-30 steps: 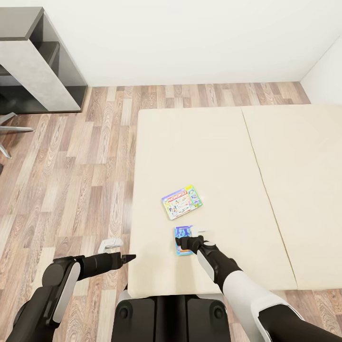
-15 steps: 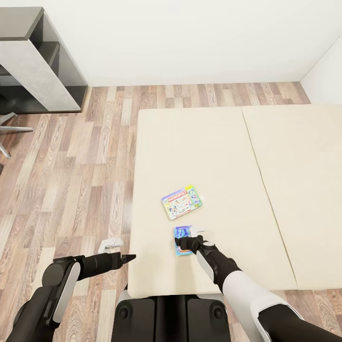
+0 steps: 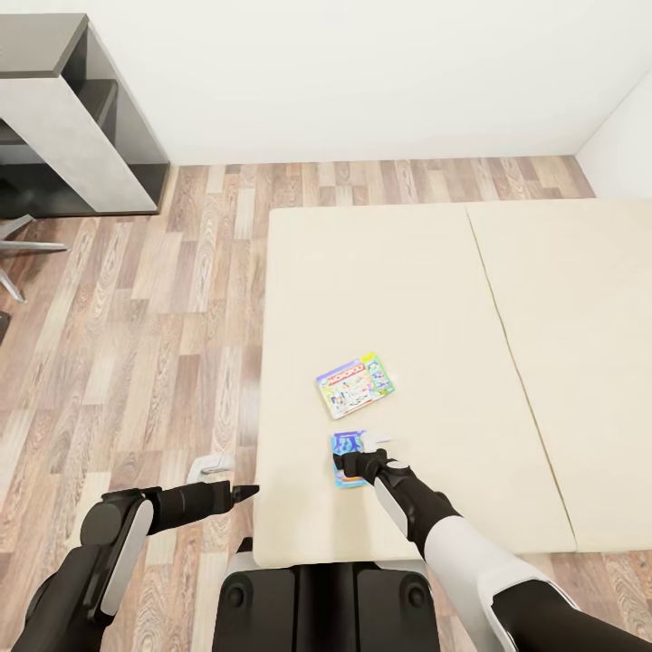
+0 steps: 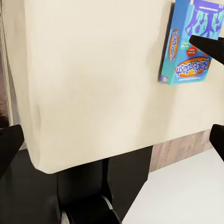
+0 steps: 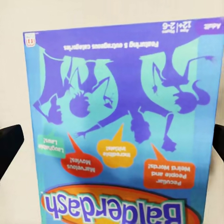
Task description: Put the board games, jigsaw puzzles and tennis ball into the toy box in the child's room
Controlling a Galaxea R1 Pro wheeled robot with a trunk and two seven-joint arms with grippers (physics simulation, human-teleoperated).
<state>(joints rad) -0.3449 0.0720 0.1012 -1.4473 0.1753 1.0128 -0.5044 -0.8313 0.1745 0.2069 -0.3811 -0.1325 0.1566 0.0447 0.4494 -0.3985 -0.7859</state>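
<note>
Holding the blue board game (image 3: pixel 349 445) in your right claw over the bed, low and close, wrist camera square on the box lid (image 5: pixel 121 126). Fingers sit spread, one tip at each side of the box in the right wrist view, so the width fits between them; it's already pinched. My read: the grasp is made and you're carrying the box off, probably because it belongs in the toy box.

Second board game (image 3: pixel 356 388), the pale one with the red logo, lies flat just beyond the blue one, apart from it, tilted a bit. It sits near the bed's front-left part, within reach from where your base is parked against the bed's edge.

Left claw (image 3: pixel 244 492) is held off to the side over the wood floor (image 3: pixel 163 317) by the bed corner, empty, fingers spread wide in the left wrist view, which looks across the mattress at the blue box (image 4: pixel 189 44). Parked out of the way, I'd guess.

Dark grey shelf unit (image 3: pixel 81 109) stands at the far-left wall. Toy box is out of frame, so the carry has a way to go yet.
</note>
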